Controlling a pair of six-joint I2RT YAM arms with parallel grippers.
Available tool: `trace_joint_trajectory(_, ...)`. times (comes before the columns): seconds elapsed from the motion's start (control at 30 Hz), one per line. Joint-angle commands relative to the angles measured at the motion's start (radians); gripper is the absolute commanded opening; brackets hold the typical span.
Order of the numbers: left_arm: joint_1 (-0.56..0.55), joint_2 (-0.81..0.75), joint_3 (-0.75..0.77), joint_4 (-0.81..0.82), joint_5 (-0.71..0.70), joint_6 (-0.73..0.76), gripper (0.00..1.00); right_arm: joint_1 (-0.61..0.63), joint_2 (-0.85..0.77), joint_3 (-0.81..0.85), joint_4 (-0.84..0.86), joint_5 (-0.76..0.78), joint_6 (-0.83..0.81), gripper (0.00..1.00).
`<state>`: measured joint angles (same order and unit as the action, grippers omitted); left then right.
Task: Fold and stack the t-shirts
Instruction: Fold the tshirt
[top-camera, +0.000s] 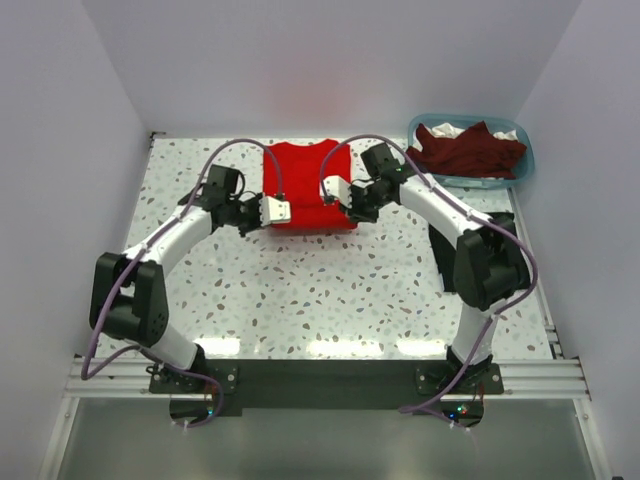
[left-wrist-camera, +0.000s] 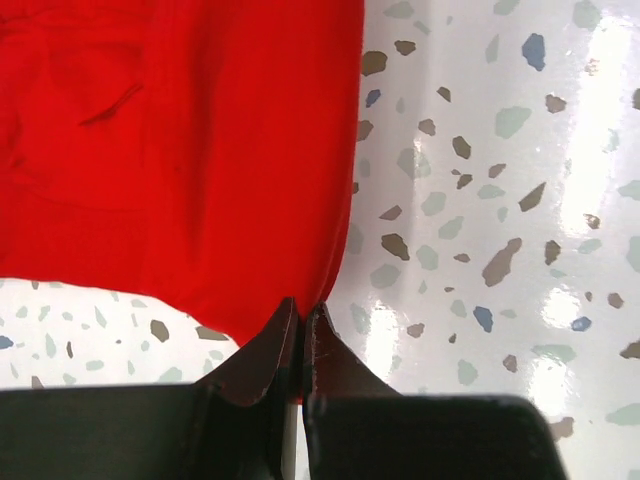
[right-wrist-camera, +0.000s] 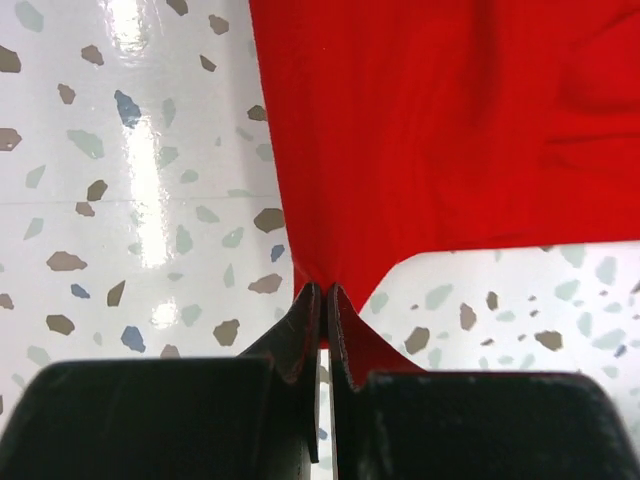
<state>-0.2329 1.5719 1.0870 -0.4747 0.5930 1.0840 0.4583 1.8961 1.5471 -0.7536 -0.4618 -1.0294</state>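
Observation:
The bright red t-shirt (top-camera: 306, 185) lies folded into a narrow rectangle at the back middle of the speckled table. My left gripper (top-camera: 268, 217) is shut on its near left corner; in the left wrist view the red cloth (left-wrist-camera: 190, 150) is pinched between the closed fingertips (left-wrist-camera: 303, 312). My right gripper (top-camera: 345, 208) is shut on its near right corner; the right wrist view shows the red cloth (right-wrist-camera: 450, 130) pinched at my gripper (right-wrist-camera: 322, 292). A dark maroon t-shirt (top-camera: 468, 150) lies crumpled in the basket. The black t-shirt lies at the right side of the table, partly hidden by my right arm.
A light blue plastic basket (top-camera: 523, 165) stands at the back right corner, holding the maroon cloth and some white cloth (top-camera: 447, 130). White walls close in the table at the back and both sides.

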Motion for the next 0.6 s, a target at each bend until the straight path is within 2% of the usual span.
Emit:
trace_joint_trajectory(0.0, 0.006, -0.064, 0.024, -0.077, 0.033, -0.012, 0.00, -0.001, -0.092, 0.015, -0.061, -0.003, 0.026, 0.00)
trace_joint_trajectory(0.13, -0.014, -0.157, -0.012, -0.172, 0.062, 0.011, 0.00, 0.020, -0.195, -0.079, -0.098, -0.002, 0.019, 0.00)
trace_joint_trajectory(0.37, -0.054, -0.372, -0.067, -0.523, 0.168, 0.018, 0.00, 0.094, -0.457, -0.249, -0.262, -0.058, 0.066, 0.00)
trace_joint_trajectory(0.4, -0.054, -0.419, -0.062, -0.560, 0.180, 0.019, 0.00, 0.111, -0.521, -0.251, -0.276, -0.064, 0.089, 0.00)
trace_joint_trajectory(0.47, -0.054, -0.463, -0.030, -0.646, 0.209, -0.005, 0.00, 0.111, -0.551, -0.220, -0.273, -0.072, 0.138, 0.00)
trace_joint_trajectory(0.57, -0.052, -0.464, 0.034, -0.665, 0.215, -0.055, 0.00, 0.106, -0.491, -0.126, -0.323, -0.055, 0.109, 0.00)
